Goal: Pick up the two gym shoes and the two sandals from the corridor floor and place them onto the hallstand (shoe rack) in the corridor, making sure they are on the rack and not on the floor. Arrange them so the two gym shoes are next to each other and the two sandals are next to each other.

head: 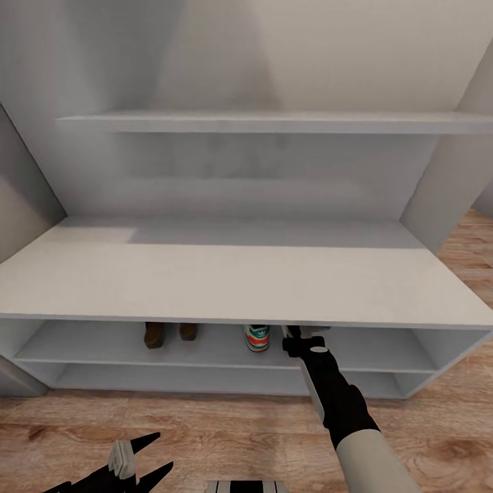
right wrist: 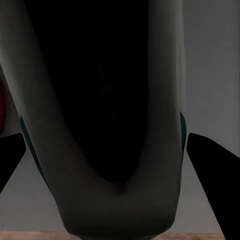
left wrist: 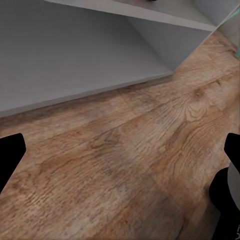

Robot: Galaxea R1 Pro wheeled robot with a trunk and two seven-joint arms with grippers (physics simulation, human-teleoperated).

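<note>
The right gripper [head: 301, 340] reaches into the top slot of the shoe rack [head: 226, 277]. Its wrist camera looks close into a gym shoe [right wrist: 100, 150] between the fingers; whether they pinch it, I cannot tell. The other gym shoe [head: 257, 337] sits just beside it, and the two sandals [head: 170, 333] sit further along the same shelf. A good move is probably to set this shoe down flat, close beside its twin. The rack top hangs low overhead, so pull straight back. The left gripper [head: 133, 460] hangs wide open over the wood floor [left wrist: 125, 165].
</note>
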